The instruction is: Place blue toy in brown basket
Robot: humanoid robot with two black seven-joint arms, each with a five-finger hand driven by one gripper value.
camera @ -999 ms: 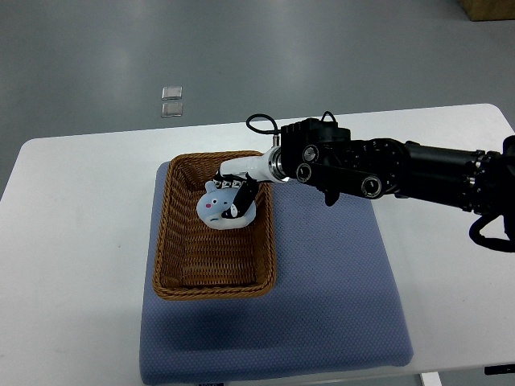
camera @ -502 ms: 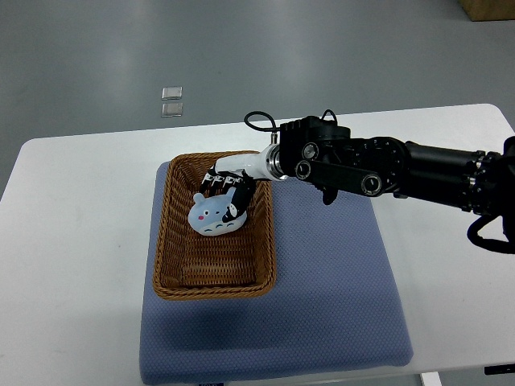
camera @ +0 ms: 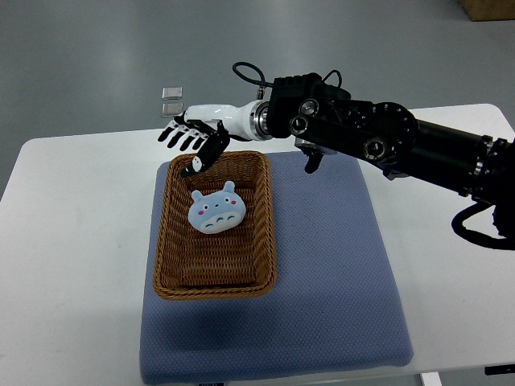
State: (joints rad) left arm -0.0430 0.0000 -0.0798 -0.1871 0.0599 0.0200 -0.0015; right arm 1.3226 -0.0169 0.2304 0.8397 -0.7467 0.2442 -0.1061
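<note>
The blue toy (camera: 216, 210), a pale blue round face with small ears, lies face up inside the brown basket (camera: 214, 283), in its far half. My right hand (camera: 190, 141) hovers above the basket's far rim, a short way beyond the toy. Its fingers are spread and hold nothing. The right arm (camera: 378, 141) reaches in from the right edge, black with a white wrist. The left arm does not show.
The basket stands on a blue-grey mat (camera: 330, 273) on a white table (camera: 72, 241). Two small clear squares (camera: 171, 100) lie on the grey floor beyond the table. A brown box corner (camera: 489, 8) shows at the top right.
The right hand let go of the toy, which now rests in the basket. The hand opened, rose and drew back past the basket's far rim.
</note>
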